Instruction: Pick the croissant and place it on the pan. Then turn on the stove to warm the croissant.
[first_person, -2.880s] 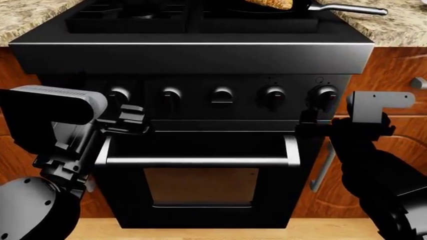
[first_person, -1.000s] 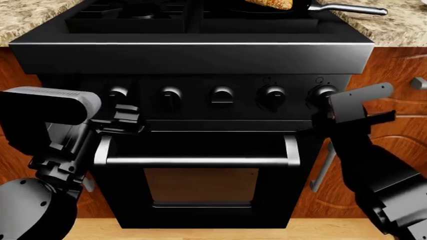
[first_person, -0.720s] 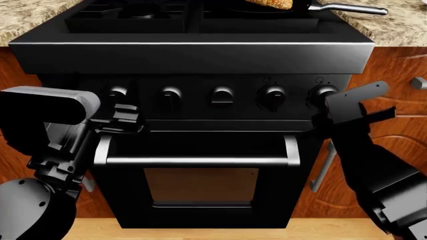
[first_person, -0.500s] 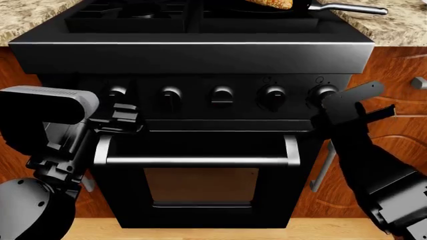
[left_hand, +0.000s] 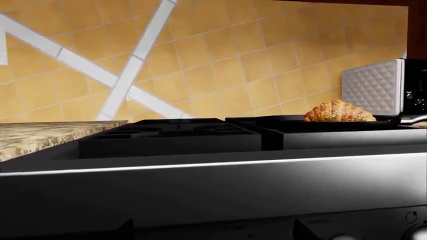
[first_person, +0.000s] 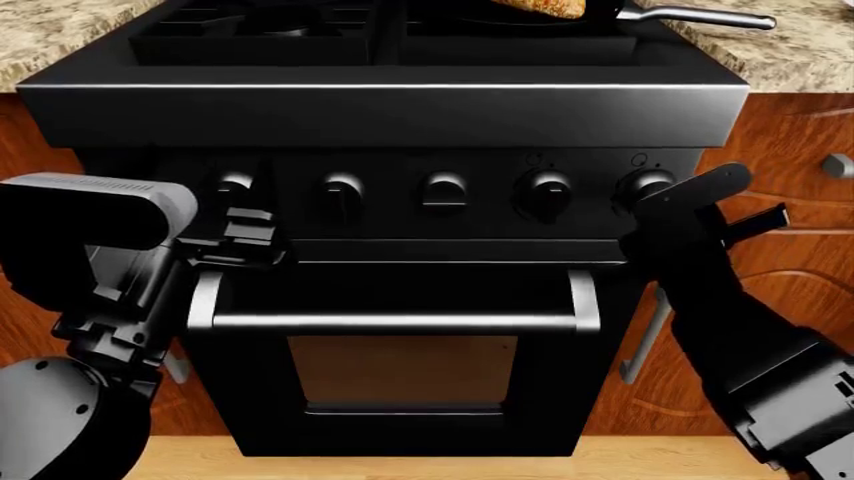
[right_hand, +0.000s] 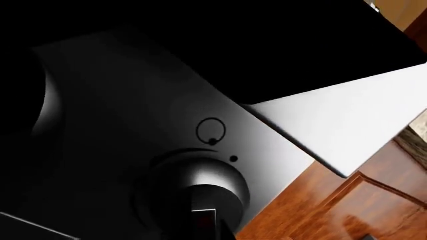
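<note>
Head view shows the right gripper (first_person: 651, 205) rolled further counterclockwise than it was 2.9 s ago, its grey wrist bracket now slanting up to the right while it stays pressed on the rightmost silver-tipped black knob (first_person: 649, 186). I judge this to be the knob turn that lights the burner; no flame is visible, so I cannot tell whether it has caught. Whether its jaws are clamped on the knob cannot be told, since the wrist hides them.

Up and behind those jaws, the small golden-brown ridged croissant (left_hand: 339, 111) already lies in the round black frying pan (left_hand: 293, 120) on the large black gas stove (first_person: 387, 110).

The left gripper (first_person: 240, 235) hangs just below the leftmost knob, barely shifted; its jaw state is unclear too.

Speckled granite counter (left_hand: 47, 135), tan tiled wall (left_hand: 220, 65) and red-brown wooden cabinets (first_person: 801, 150) surround the range.
</note>
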